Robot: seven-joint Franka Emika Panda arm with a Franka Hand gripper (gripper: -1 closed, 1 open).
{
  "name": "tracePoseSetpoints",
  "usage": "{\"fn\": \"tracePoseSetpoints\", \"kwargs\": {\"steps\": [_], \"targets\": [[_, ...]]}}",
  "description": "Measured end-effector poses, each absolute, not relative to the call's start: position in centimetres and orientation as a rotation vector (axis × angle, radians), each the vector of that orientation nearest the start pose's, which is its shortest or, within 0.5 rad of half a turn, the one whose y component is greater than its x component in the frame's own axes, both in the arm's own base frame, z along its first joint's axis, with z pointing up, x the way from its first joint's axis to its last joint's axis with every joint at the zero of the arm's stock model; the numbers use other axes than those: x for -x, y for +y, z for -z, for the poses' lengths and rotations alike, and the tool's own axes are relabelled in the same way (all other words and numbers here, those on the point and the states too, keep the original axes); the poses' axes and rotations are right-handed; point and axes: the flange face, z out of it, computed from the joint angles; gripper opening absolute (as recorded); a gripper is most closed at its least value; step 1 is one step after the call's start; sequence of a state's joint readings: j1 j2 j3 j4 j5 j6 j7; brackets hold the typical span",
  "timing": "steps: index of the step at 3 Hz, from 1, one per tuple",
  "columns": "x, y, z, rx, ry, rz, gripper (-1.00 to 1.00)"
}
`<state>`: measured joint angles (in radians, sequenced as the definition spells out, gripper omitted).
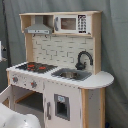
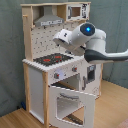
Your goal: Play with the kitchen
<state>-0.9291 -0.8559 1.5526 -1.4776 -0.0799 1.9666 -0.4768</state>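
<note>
The kitchen (image 1: 60,70) is a tall white and light-wood toy, seen in both exterior views. It has a black-red hob (image 1: 35,66), a grey sink (image 1: 71,75), a black faucet (image 1: 84,59), a hood (image 1: 39,27) and a microwave (image 1: 70,23). In the second exterior view the oven door (image 2: 70,102) hangs open toward the front. There my gripper (image 2: 60,39) hovers in front of the kitchen and its dotted backsplash (image 2: 42,42), touching nothing that I can see. The white arm (image 2: 92,42) reaches in from the second exterior view's right.
A grey curtain (image 1: 115,45) hangs behind the kitchen. The floor (image 2: 112,107) is light wood. A white rounded shape (image 1: 15,119) fills the first exterior view's bottom left corner. A small white part (image 1: 2,52) shows at the first exterior view's left edge.
</note>
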Motion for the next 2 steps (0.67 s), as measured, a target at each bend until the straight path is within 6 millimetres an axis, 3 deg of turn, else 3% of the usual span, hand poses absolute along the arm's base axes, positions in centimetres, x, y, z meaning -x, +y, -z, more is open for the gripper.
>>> {"fn": "tracePoseSetpoints", "kwargs": {"steps": [2], "targets": [[-27.2, 62.1, -55.2, -1.474, 1.346, -0.744, 1.00]]}}
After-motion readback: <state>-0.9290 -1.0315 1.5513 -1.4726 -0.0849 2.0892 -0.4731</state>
